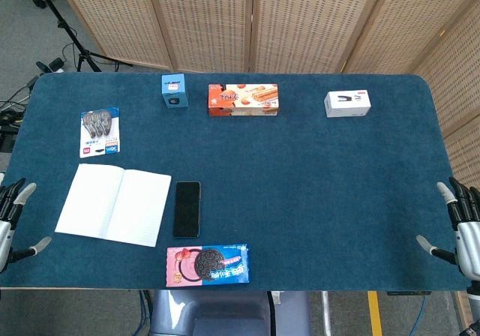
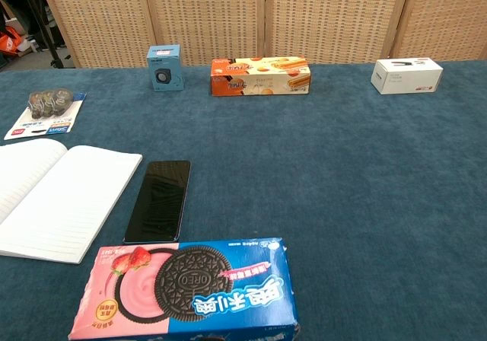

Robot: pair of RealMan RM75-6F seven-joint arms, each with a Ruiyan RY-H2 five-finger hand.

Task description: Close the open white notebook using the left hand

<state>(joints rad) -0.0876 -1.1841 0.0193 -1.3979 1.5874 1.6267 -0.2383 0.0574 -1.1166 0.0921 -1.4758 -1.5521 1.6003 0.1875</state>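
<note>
White notebook (image 1: 114, 204) lies open and flat on the blue table's (image 1: 322, 201) front left, a black phone (image 1: 187, 209) just beside it, while both hands (left hand (image 1: 10, 217), right hand (image 1: 459, 223)) hover off the edges, fingers spread, holding nothing.

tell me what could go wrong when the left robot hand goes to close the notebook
1. The phone lies right beside the notebook on its right edge, so a sweep to flip a page could knock it.
2. The cookie box sits just past the phone near the table edge and might get pushed off.
3. The pages lie flat on the cloth, so the left robot hand, now open at the edge, may slide the notebook instead of lifting a page.
</note>
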